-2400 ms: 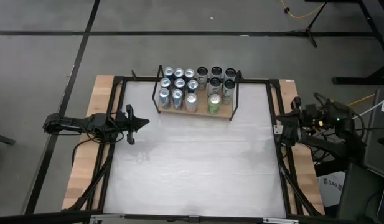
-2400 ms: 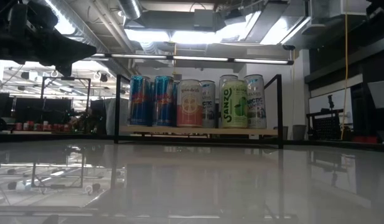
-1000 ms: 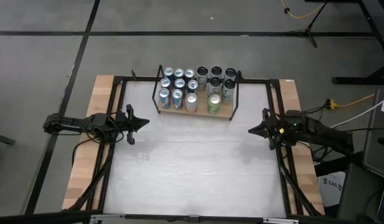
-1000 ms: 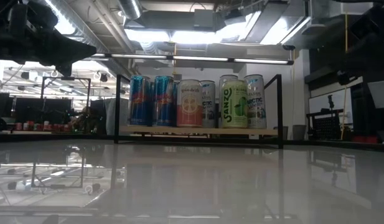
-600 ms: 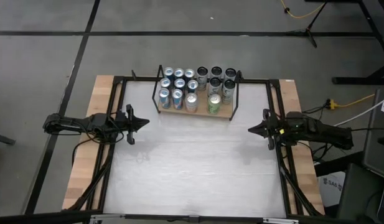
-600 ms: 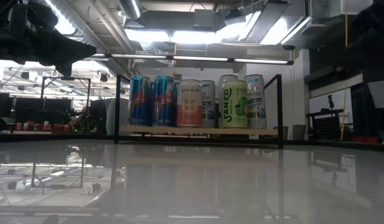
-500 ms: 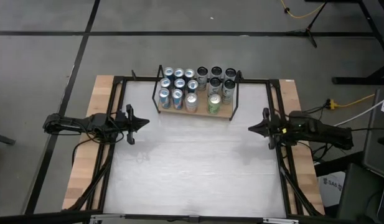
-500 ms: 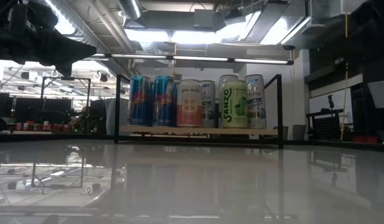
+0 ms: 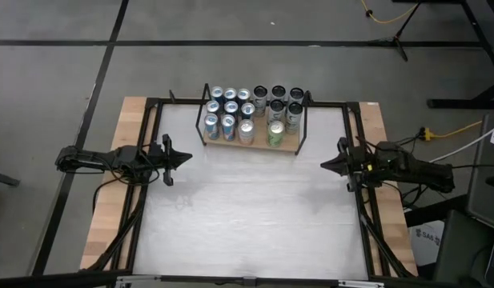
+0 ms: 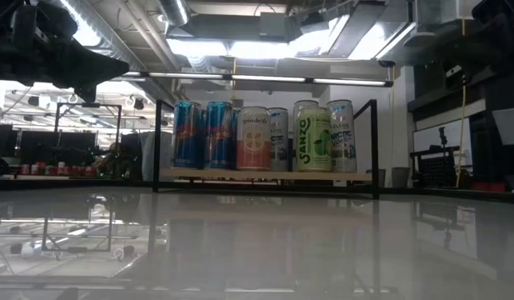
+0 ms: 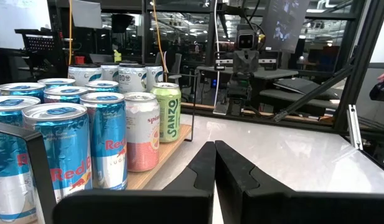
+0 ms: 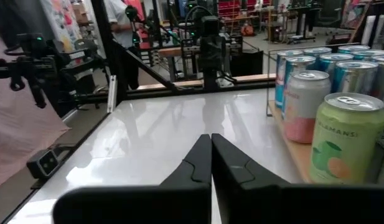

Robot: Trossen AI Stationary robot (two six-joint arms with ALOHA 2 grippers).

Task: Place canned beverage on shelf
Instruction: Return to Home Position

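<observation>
Soda cans [image 9: 251, 114] packed on shelf [image 9: 290, 146] at table's [image 9: 247, 216] far edge; seemingly none left to place. Left gripper [image 9: 186, 158] and right gripper [image 9: 323, 166] closed, empty, at side edges.

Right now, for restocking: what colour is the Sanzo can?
The Sanzo can is light green; clearest in the left wrist view.

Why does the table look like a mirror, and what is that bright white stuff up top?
Low view: the glossy table reflects the shelf, its cans and the ceiling lights, which glare white. Left wrist view: the table shines too. High view: from above the same table looks dull, without glare.
</observation>
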